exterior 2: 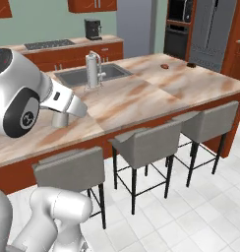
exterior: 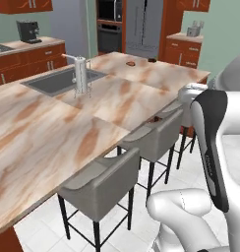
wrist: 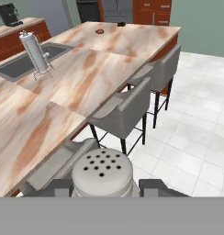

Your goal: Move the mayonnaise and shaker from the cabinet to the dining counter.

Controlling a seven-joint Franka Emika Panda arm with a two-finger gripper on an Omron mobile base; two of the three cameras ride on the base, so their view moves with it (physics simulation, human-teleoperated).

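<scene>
Shaker sits between the two dark fingertips of the gripper, perforated top facing the hand camera, long axis running along the line of the fingers; jaws closed on its sides, so it is gripped. In the right base view the shaker hangs under the wrist, upright, over the near long edge of the dining counter, above the stool side. Judgement: the coming move turns on this — bare marble lies ahead of and below the hand, toward the sink edge, so a short reach inward from the near edge and then down should seat it. Farther off, tall grey cylinder on legs stands at the sink rim, well apart. Mayonnaise not made out.
</scene>
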